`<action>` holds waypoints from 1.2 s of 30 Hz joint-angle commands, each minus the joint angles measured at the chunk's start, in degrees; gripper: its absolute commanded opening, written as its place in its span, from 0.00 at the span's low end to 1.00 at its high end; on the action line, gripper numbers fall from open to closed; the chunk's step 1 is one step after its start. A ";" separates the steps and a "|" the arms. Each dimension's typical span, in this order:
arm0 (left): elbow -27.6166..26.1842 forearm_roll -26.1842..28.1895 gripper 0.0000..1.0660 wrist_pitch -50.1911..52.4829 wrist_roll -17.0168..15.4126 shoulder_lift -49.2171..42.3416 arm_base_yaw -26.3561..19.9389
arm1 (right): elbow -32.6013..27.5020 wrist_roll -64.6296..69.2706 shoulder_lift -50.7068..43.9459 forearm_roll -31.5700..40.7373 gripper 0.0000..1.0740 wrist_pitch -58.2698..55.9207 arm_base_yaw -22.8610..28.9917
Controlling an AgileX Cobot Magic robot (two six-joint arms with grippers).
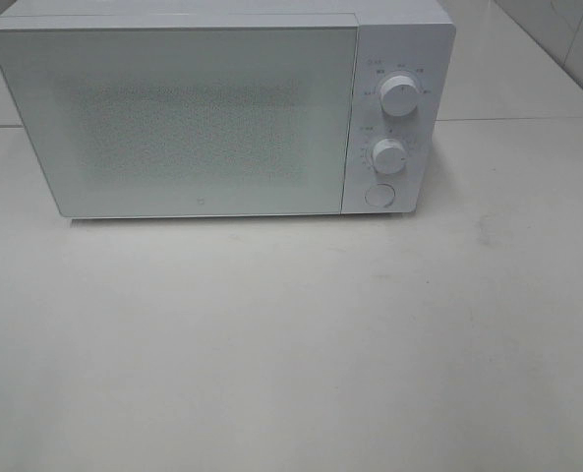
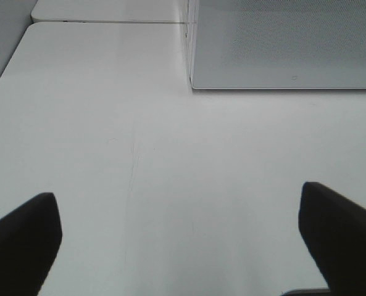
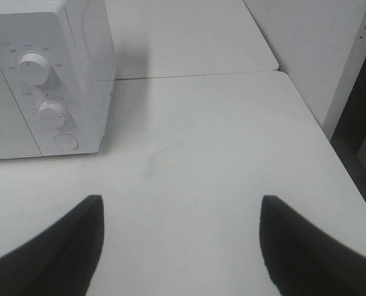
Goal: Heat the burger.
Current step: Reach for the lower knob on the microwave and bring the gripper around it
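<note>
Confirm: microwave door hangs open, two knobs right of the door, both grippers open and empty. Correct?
No: the microwave door is shut, flush with the front, as the exterior high view shows. The rest stands: upper knob and lower knob sit right of the door, and the left gripper and right gripper are open and empty.

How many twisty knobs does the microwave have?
2. The upper knob sits high on the microwave's panel, the lower knob right beneath it. Below is a flat button, no knob.

Matte black, broad, wedge-shaped fingers (image 2: 22, 246) on the left hand (image 2: 176, 192) and the right hand (image 3: 181, 200).
</note>
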State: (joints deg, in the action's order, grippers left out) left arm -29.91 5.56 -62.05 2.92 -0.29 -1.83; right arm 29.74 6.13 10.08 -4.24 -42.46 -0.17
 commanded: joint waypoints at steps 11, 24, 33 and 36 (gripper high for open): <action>0.11 0.11 0.93 0.63 -0.23 -1.26 -0.17 | 0.74 0.00 13.87 -0.23 0.64 13.12 -0.29; 0.11 0.11 0.93 0.63 -0.23 -1.26 -0.17 | 0.74 0.00 24.41 -0.17 0.64 19.37 -0.23; 0.11 0.11 0.93 0.63 -0.29 -0.92 -0.17 | 0.74 0.00 25.90 1.72 0.64 20.45 2.86; 0.11 0.11 0.93 0.63 -0.23 -0.86 -0.17 | 0.74 -0.11 25.90 1.43 0.64 20.51 6.70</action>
State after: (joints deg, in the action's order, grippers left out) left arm -29.91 5.56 -62.05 2.92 -0.29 -1.83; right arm 29.74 6.19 36.04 -2.69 -22.63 4.76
